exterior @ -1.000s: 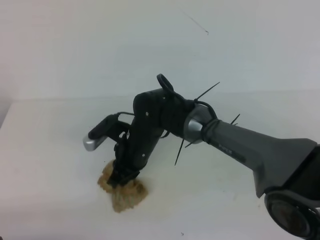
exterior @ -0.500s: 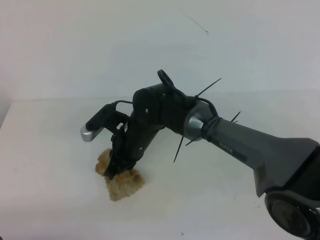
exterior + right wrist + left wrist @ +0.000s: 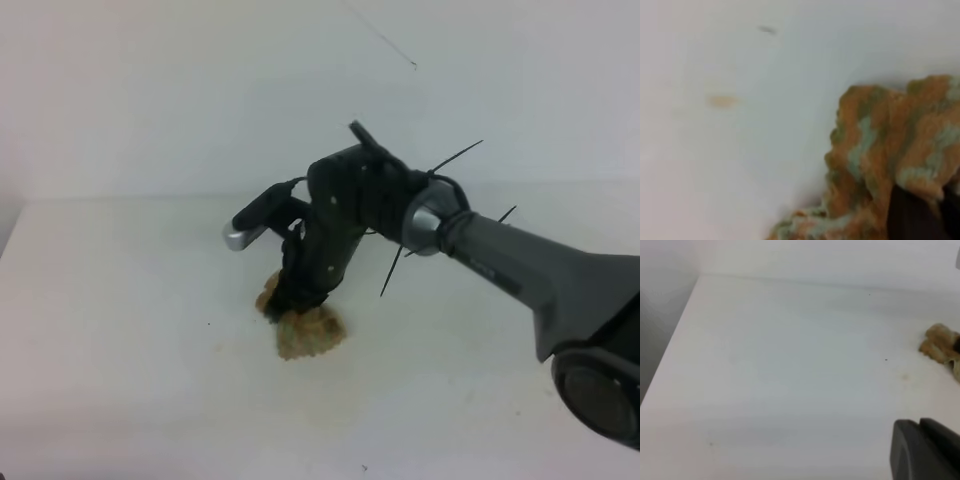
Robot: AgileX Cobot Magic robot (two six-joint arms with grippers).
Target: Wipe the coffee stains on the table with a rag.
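Note:
The rag (image 3: 308, 332) is a lumpy beige wad with brown stains, lying on the white table (image 3: 120, 350) near the middle. My right gripper (image 3: 291, 303) reaches across from the right, points down and is shut on the rag's top, pressing it to the table. In the right wrist view the rag (image 3: 885, 150) fills the right side, with a dark fingertip (image 3: 912, 215) in it. No palm-sized coffee blotch shows; only a small tan smear (image 3: 721, 101) and a faint mark (image 3: 904, 376) remain. In the left wrist view the rag (image 3: 939, 342) lies at the far right. Only a dark piece of my left gripper (image 3: 925, 452) shows.
The table's left edge (image 3: 675, 335) drops off to a grey floor. A pale wall (image 3: 200, 90) stands behind the table. Black cable ties (image 3: 455, 157) stick out from the right arm's wrist. A few tiny dark specks (image 3: 886, 359) dot the surface.
My right gripper has dragged the rag across the table, to the right and away from the front edge. The spot where the rag lay before shows white.

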